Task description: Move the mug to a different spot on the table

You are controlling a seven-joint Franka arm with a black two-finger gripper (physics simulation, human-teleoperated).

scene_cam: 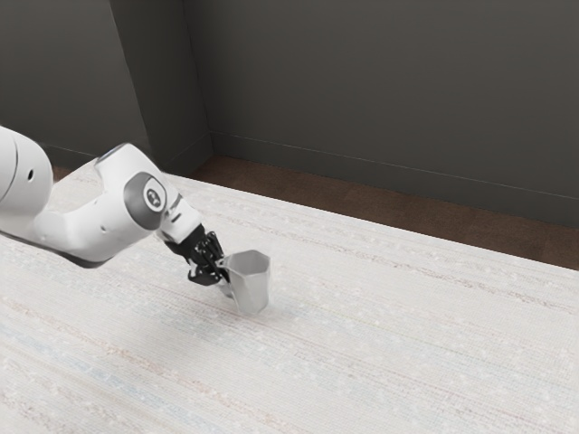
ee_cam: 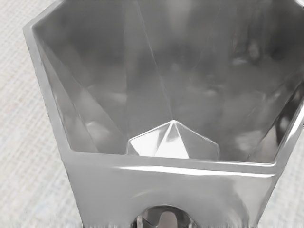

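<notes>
Pincer (scene_cam: 220, 268) nearly closed, clamped on mug (scene_cam: 251, 282) handle; mug empty, slightly tilted, table (scene_cam: 407, 344) beneath.

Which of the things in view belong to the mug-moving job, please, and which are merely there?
Part of the job:
- silver faceted mug
- black gripper, right up against the mug's side
- pale table, where the new spot lies

Merely there:
- dark wall
- brown floor beyond the table's edge
</notes>
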